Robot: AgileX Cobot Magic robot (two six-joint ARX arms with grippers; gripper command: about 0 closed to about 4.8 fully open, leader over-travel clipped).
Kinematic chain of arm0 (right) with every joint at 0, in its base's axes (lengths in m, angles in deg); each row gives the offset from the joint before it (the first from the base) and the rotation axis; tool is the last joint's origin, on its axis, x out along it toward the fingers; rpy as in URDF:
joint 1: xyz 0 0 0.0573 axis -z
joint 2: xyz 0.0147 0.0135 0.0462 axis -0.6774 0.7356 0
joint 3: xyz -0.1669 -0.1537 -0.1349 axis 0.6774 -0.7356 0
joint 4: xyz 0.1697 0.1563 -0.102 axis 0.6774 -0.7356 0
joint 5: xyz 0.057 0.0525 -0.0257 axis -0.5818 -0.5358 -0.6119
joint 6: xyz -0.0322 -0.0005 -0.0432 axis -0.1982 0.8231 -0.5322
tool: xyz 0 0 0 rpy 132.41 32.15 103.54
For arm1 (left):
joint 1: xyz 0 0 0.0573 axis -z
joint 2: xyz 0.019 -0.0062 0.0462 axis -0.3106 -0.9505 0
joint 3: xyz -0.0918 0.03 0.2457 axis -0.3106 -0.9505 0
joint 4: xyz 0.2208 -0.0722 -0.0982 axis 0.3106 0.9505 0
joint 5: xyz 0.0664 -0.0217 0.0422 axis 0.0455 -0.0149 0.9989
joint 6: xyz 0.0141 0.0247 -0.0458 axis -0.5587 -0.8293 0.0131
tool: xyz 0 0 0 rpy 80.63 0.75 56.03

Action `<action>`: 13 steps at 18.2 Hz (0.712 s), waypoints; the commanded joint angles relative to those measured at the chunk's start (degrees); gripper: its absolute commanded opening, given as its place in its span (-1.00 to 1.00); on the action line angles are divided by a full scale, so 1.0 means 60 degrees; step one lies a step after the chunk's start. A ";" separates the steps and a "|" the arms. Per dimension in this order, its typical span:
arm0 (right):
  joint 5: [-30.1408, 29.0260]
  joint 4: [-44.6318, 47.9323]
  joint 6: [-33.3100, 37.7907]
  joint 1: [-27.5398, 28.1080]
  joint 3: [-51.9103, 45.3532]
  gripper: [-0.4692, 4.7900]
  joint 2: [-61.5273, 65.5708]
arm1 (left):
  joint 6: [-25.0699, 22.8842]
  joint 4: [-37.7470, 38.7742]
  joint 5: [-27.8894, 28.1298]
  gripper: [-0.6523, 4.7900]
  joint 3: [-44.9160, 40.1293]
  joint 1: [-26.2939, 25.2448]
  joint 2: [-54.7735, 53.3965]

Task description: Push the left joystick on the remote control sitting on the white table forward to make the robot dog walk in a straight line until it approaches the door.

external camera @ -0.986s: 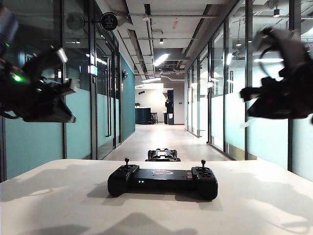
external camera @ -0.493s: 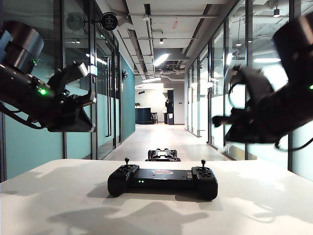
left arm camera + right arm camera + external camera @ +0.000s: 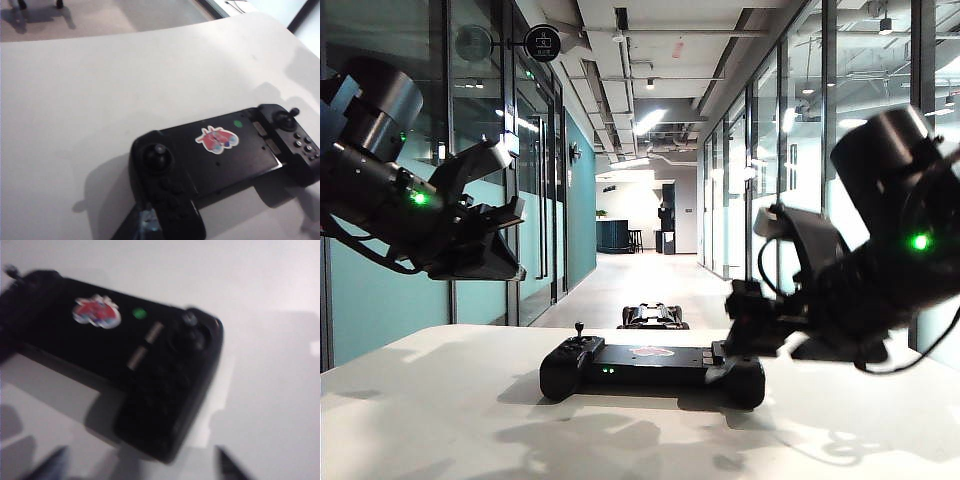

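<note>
The black remote control (image 3: 650, 368) lies on the white table (image 3: 440, 400), and its left joystick (image 3: 579, 329) stands upright and untouched. My left gripper (image 3: 505, 215) hangs above and to the left of it. In the left wrist view its tip (image 3: 145, 225) shows as one shut wedge just short of the left handle, with the left joystick (image 3: 159, 150) beyond. My right gripper (image 3: 738, 308) is low at the right handle. In the blurred right wrist view its fingers (image 3: 55, 460) spread wide around the handle (image 3: 165, 420), open. The robot dog (image 3: 653, 316) sits on the floor beyond the table.
A long corridor with glass walls and doors runs straight ahead past the table's far edge (image 3: 620, 328). The twin right stick (image 3: 287, 116) with its button cluster is on the remote's other end. White tabletop (image 3: 75, 100) surrounds the controller.
Both arms came down and inward. The right gripper dropped from high on the right to the remote's right handle. The left gripper sank slightly toward the middle.
</note>
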 commanded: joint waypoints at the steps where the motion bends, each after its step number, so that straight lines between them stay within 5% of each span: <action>1: 0.0000 -0.0259 0.0120 -0.0004 0.0477 0.86 0.0313 | -0.0004 -0.0128 -0.0051 -0.78 0.0062 0.0066 0.0000; 13: 0.0000 -0.2058 0.0364 -0.0004 0.2805 0.83 0.1759 | 0.0000 -0.0120 -0.0302 -0.78 0.0062 0.0066 0.0000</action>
